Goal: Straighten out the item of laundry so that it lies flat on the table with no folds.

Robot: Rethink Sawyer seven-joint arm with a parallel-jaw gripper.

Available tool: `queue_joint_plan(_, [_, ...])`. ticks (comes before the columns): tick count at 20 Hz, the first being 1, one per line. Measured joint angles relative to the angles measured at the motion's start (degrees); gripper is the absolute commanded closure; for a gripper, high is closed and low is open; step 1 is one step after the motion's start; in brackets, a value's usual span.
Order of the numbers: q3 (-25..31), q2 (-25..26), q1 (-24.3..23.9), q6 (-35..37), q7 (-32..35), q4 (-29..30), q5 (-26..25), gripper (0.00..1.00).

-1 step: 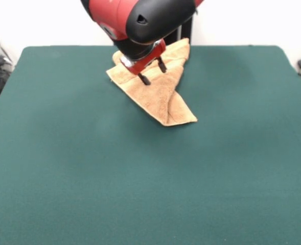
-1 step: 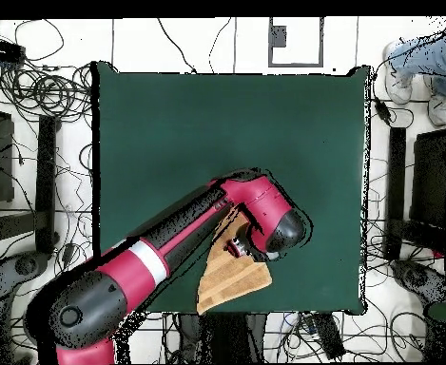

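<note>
— While the arm [image 1: 140, 18] hangs over it, where does the towel [image 1: 158, 89] lie?
— Folded into a rough triangle on the green tabletop [image 1: 150, 173], close to one edge and about midway along it. One pointed corner reaches toward the middle of the cloth; the wider part sits under the arm.
— Is it flat?
— No. Layers overlap, and a fold line runs along its length.
— And the tool [image 1: 153, 72]?
— Its two dark fingers [image 1: 144, 79] are spread apart, tips just above or touching the towel's upper layer, with nothing pinched between them.
— From above?
— The arm covers much of the towel [image 2: 231, 280]; a tan wedge shows beside the tabletop's [image 2: 169, 124] edge.
</note>
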Motion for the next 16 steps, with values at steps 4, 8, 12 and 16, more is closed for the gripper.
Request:
queue_joint_plan(4, [0.0, 0.0, 0.0, 0.0, 0.0, 0.0, 0.0, 0.0])
queue_joint_plan(8, [-0.8, 0.6, 0.0, 0.2, 0.0, 0.0, 0.1, 0.0])
queue_joint_plan(12, [-1.8, 1.4, 0.0, 0.4, 0.0, 0.0, 0.5, 0.0])
queue_joint_plan(16, [-2.7, 2.0, -1.1, 0.5, 0.0, 0.0, 0.5, 0.0])
